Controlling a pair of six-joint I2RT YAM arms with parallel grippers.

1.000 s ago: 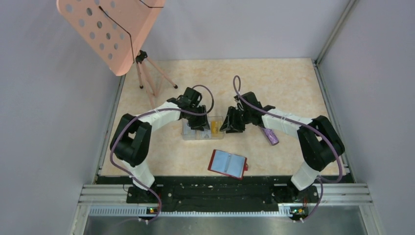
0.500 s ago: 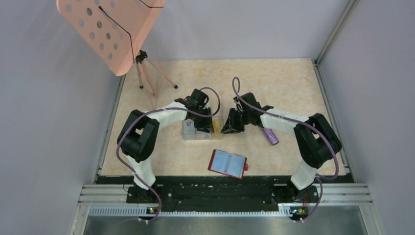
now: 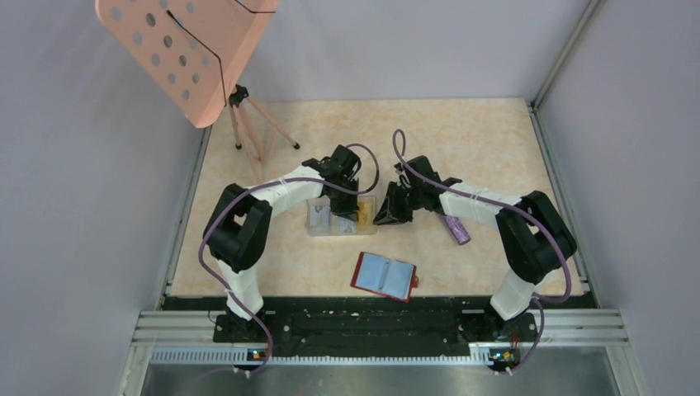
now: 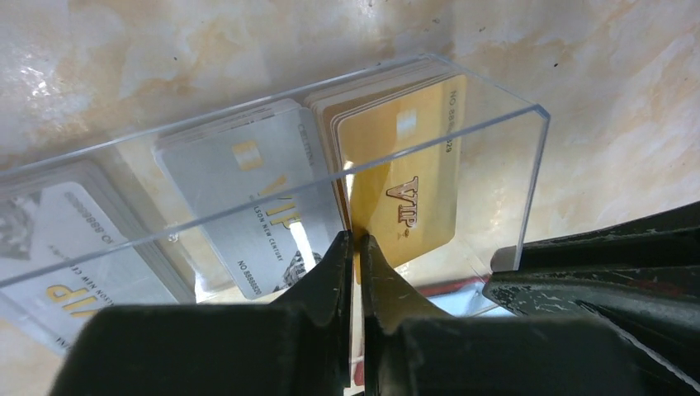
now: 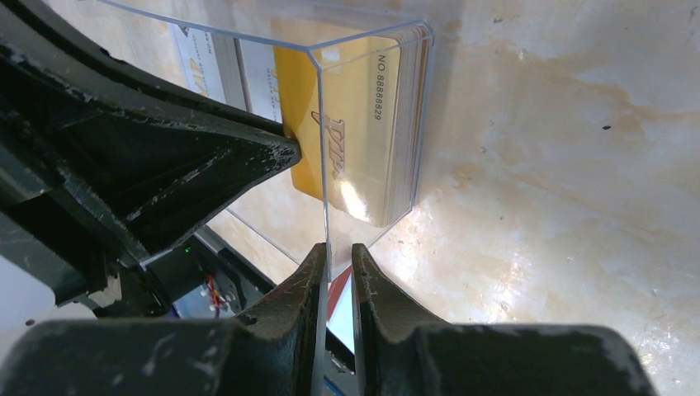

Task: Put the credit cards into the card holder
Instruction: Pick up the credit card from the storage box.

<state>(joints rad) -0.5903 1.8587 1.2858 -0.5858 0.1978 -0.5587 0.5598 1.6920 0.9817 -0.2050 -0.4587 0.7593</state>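
Observation:
A clear plastic box at the table's middle holds the credit cards: a gold stack at its right end and pale silver cards beside it. My left gripper reaches down into the box, and its jaws are shut on the edge of a gold card. My right gripper is at the box's right end, jaws shut on the clear wall. The gold stack also shows in the right wrist view. The red card holder lies open near the front, pale blue inside.
A purple object lies under the right forearm. A pink perforated stand on tripod legs stands at the back left. Grey walls enclose the table on three sides.
My left gripper has moved slightly right along the clear box, close to the gold cards. The right gripper has stayed at the box's right end.

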